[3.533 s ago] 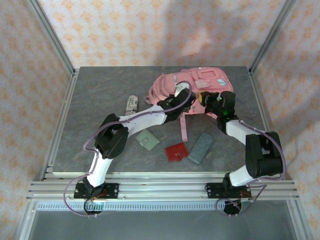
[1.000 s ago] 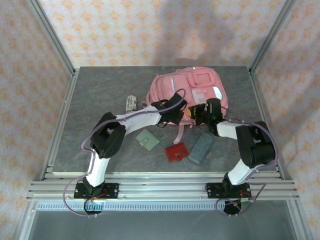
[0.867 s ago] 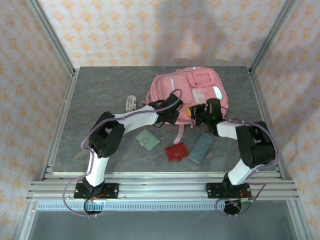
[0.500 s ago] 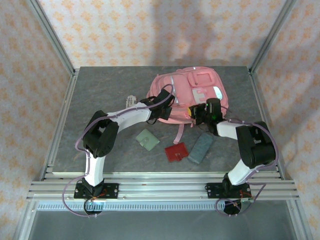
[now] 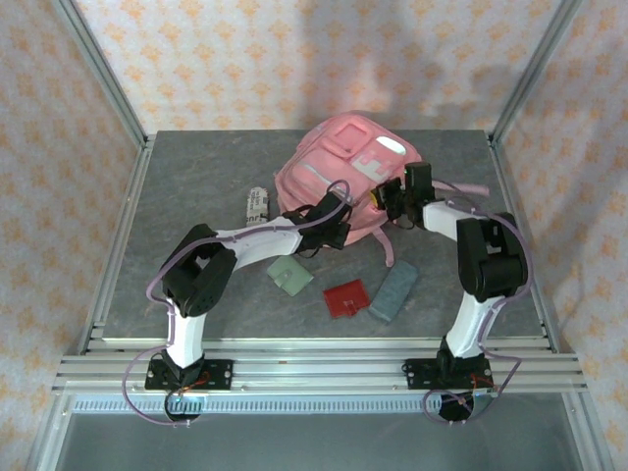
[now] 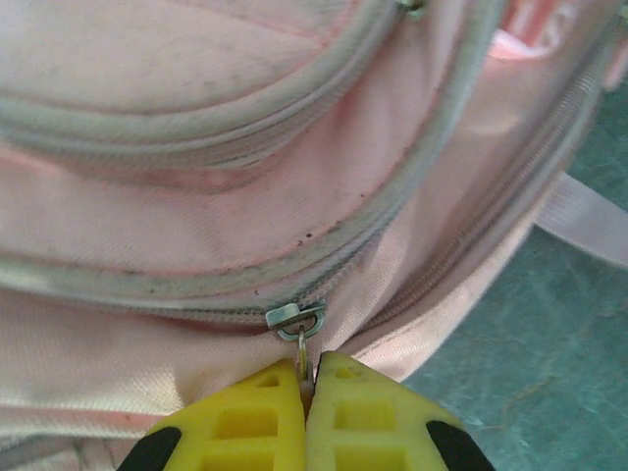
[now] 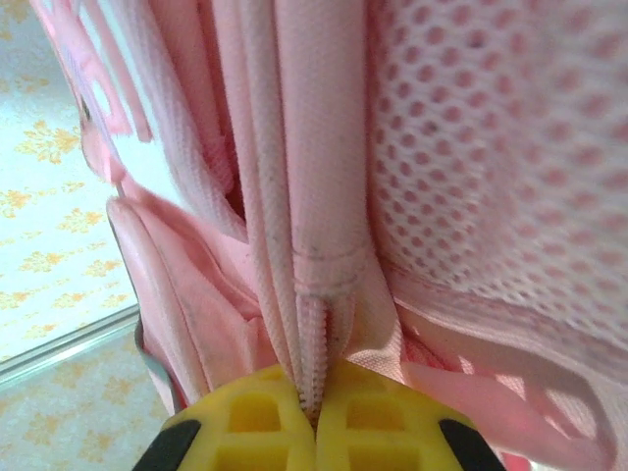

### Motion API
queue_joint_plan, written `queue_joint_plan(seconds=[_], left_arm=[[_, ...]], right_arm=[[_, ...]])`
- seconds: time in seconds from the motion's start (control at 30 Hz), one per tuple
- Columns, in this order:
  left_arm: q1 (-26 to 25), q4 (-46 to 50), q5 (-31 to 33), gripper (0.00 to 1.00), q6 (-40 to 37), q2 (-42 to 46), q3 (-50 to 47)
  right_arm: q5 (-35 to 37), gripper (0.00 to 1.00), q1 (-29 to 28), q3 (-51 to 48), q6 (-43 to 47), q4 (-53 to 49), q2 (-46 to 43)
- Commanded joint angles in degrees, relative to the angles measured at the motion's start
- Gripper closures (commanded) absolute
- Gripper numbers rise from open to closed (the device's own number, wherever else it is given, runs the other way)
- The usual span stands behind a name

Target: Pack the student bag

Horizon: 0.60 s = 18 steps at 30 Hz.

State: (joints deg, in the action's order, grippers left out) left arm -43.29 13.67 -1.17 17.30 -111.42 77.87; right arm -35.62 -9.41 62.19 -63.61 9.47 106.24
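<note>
With the bag (image 5: 339,177) directly ahead of both, left gripper (image 6: 306,371) pinched on the zip pull (image 6: 302,343) and right gripper (image 7: 316,397) clamped on its webbing (image 7: 319,147), draw the pull along its track with the fabric taut.

The bag (image 5: 334,162) is pink with grey zips (image 6: 196,137); the worktop (image 5: 196,177) is mottled grey; the walls (image 5: 245,59) are cream with orange flowers. The left pincer (image 6: 306,391) and right pincer (image 7: 316,410) are yellow and black.

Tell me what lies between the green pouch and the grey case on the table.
The red pouch lies between the green pouch and the grey case; the top external view shows it.
</note>
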Motion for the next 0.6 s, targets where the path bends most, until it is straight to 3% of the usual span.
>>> queue_joint_plan(seconds=[0.0,0.07,0.2,0.33,0.57], left_arm=[[-2.9,5.0,-4.2,1.0,2.4,-1.5,3.6],[-2.9,4.2,-3.5,1.0,2.3,-2.0,5.8],[-2.7,5.5,-3.1,1.0,1.1,-3.2,9.3],[-2.6,6.3,-3.0,1.0,0.7,-3.7,10.6],[-2.5,6.6,-2.9,1.0,0.6,-3.2,10.5]], right_arm=[[6.2,0.82,1.7,4.8,4.2,1.2,0.3],[5.3,0.69,1.3,4.2,6.3,-2.6,-1.8],[4.3,0.58,0.7,-2.5,7.8,-3.9,-9.3],[3.1,0.57,-1.1,-9.7,7.1,-1.5,-15.3],[2.7,0.57,-4.7,-13.8,5.5,0.8,-16.2]])
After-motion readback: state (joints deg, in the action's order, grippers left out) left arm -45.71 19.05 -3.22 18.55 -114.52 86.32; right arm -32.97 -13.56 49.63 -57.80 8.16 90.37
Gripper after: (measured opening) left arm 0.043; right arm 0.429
